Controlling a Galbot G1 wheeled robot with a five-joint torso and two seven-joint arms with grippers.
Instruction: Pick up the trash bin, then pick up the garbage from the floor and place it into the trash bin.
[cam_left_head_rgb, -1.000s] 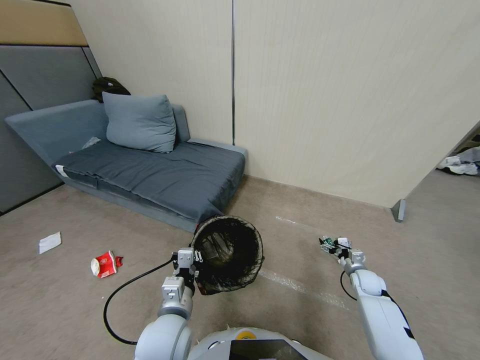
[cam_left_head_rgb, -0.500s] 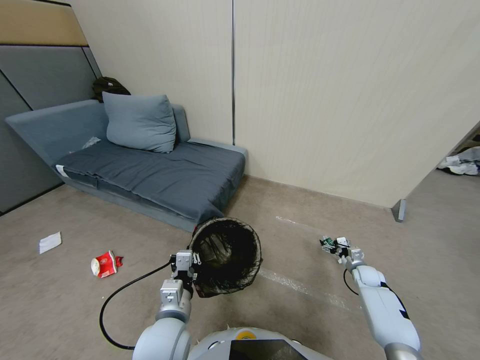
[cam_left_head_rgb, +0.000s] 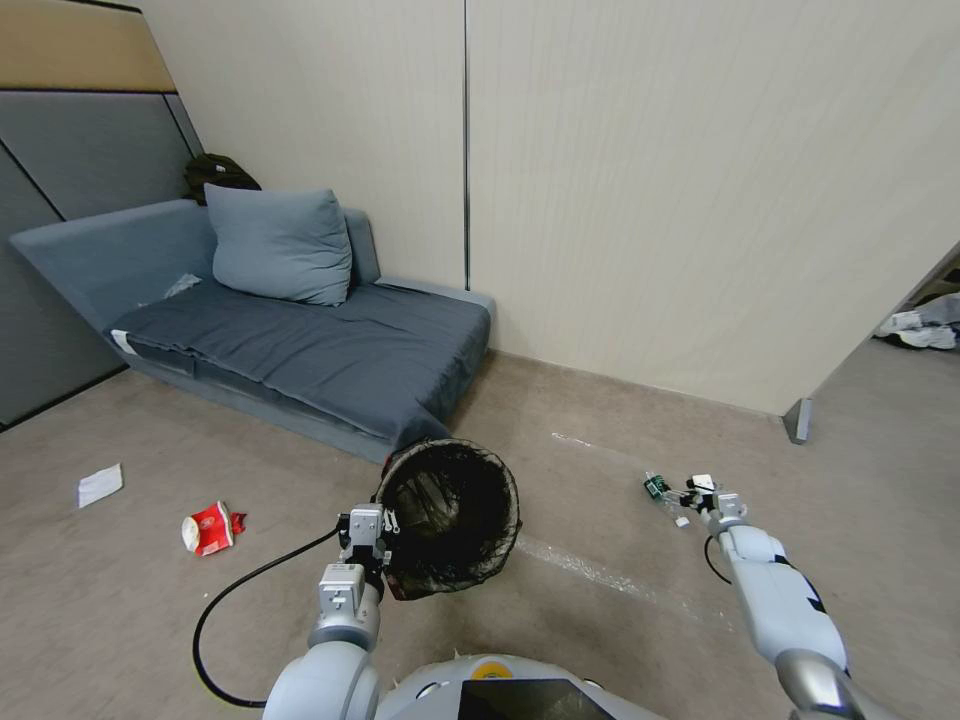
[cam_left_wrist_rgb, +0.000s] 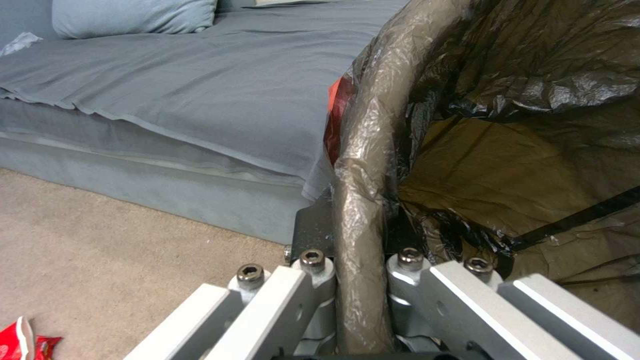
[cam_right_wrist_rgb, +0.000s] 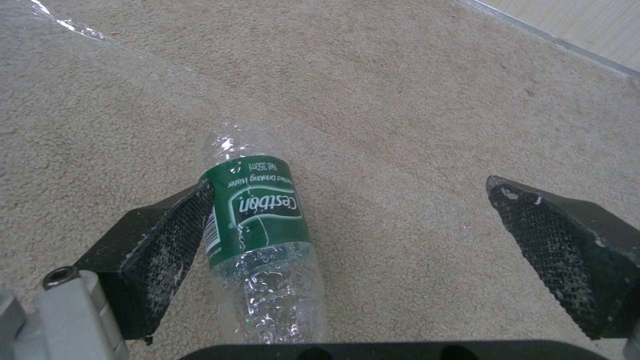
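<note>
Starting over on the far left of the head view, there's a white paper slip (cam_left_head_rgb: 99, 484) lying flat on the carpet (cam_left_head_rgb: 120, 590), and just to the right of it a crumpled red-and-white snack packet (cam_left_head_rgb: 210, 527), both well apart from the robot. Behind them sits a grey sofa (cam_left_head_rgb: 300, 345) with a pillow (cam_left_head_rgb: 280, 243) leaning against its back. Moving toward the middle, the left gripper (cam_left_head_rgb: 366, 545) is clamped on the rim of the trash bin (cam_left_head_rgb: 447, 512), holding it off the floor and tilted so the opening faces the camera, black bag liner (cam_left_head_rgb: 470, 560) folded over the edge. The left wrist view shows it up close: the fingers (cam_left_wrist_rgb: 313, 280) pinch the liner-covered rim (cam_left_wrist_rgb: 363, 165) from both sides, sofa just behind. A black cable (cam_left_head_rgb: 240, 585) loops from that arm down over the carpet. Further right there's a shiny strip of tape (cam_left_head_rgb: 600, 575) on the floor. Then the right gripper (cam_left_head_rgb: 690, 496), low over the carpet with its fingers spread wide apart. In the right wrist view the clear bottle (cam_right_wrist_rgb: 263, 235) with a green label lies between the two black pads (cam_right_wrist_rgb: 170, 235), one of them only overlapping it in the view, the other well clear of it, so not gripped
</note>
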